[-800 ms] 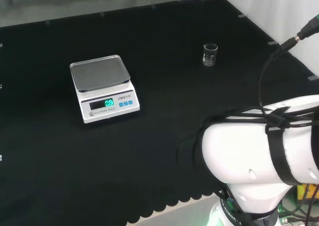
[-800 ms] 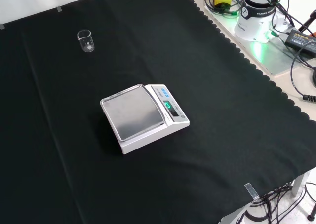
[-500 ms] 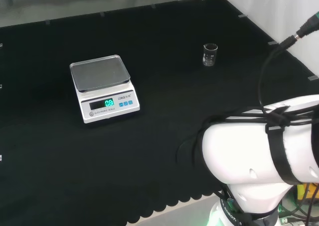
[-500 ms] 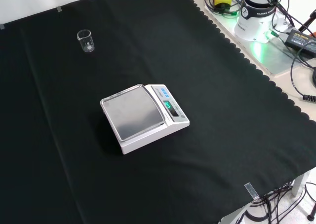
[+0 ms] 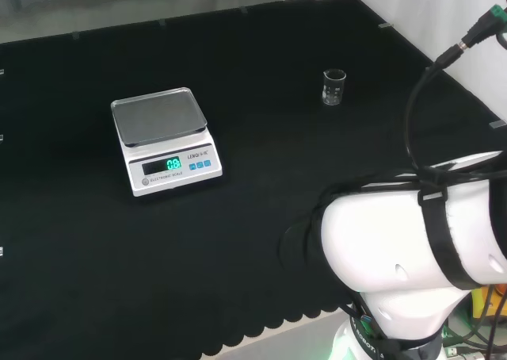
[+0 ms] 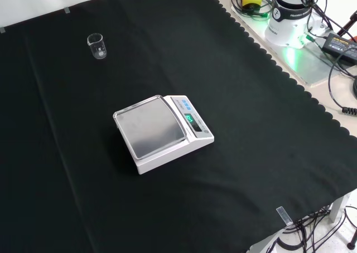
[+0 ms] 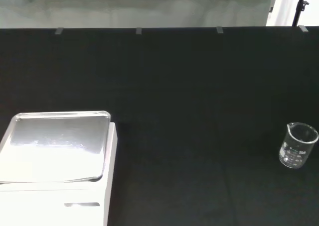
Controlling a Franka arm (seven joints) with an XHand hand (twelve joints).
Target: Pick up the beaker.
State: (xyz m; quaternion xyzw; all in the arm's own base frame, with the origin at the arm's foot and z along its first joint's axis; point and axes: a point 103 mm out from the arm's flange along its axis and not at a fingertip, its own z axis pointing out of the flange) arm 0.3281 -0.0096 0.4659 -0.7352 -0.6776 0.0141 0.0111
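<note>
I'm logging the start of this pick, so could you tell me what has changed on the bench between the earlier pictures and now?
In the head view the arm's white link has shifted slightly and the cable above it has swung up. The beaker stands upright and untouched in the same spot on the black cloth, and the scale has not moved, its pan bare.

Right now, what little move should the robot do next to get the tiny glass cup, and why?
Probably swing the arm toward the beaker and bring the hand over it. The beaker stands upright and alone on the black cloth, well apart from the scale, and nothing touches it yet. In the wrist view the beaker sits off to one side and far away.
</note>
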